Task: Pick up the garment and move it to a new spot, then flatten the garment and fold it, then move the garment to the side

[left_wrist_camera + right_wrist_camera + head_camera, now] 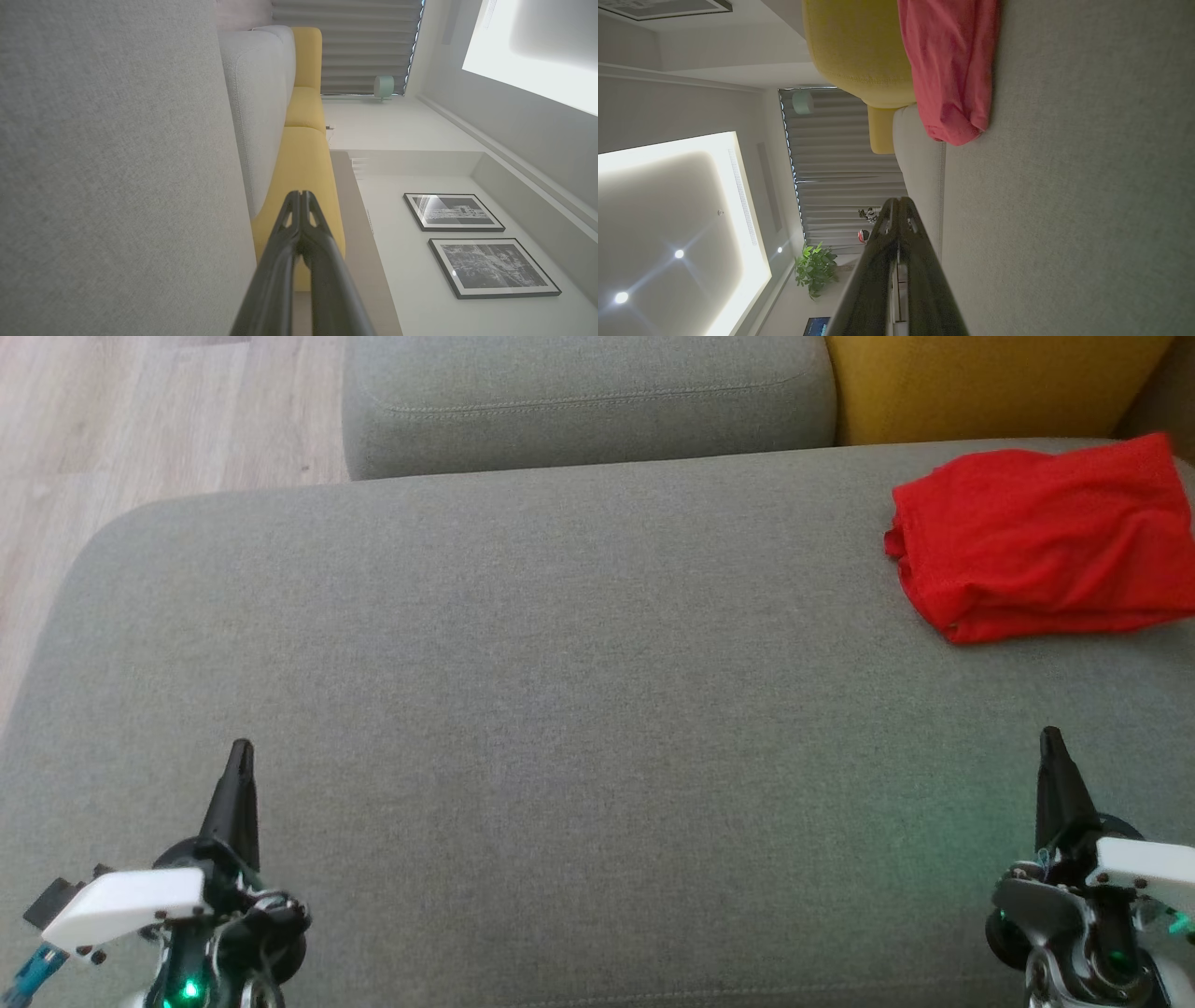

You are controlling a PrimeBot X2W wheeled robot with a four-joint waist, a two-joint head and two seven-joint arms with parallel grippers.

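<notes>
The garment [1041, 549] is red and lies folded into a compact bundle at the far right of the grey sofa seat [560, 691]. In the right wrist view the garment [952, 70] rests against the seat near a yellow cushion [859, 46]. My left gripper [241, 747] sits at the lower left, shut and holding nothing, fingers pressed together [301, 196]. At the lower right my right gripper [1050, 735] is shut too, empty, well short of the garment; its fingers [896, 203] meet at the tip.
A grey back cushion [588, 401] and a yellow cushion [990, 383] border the seat's far edge. Wood floor [140, 420] lies beyond the seat's left end. Framed pictures [467, 242] hang on a wall in the left wrist view.
</notes>
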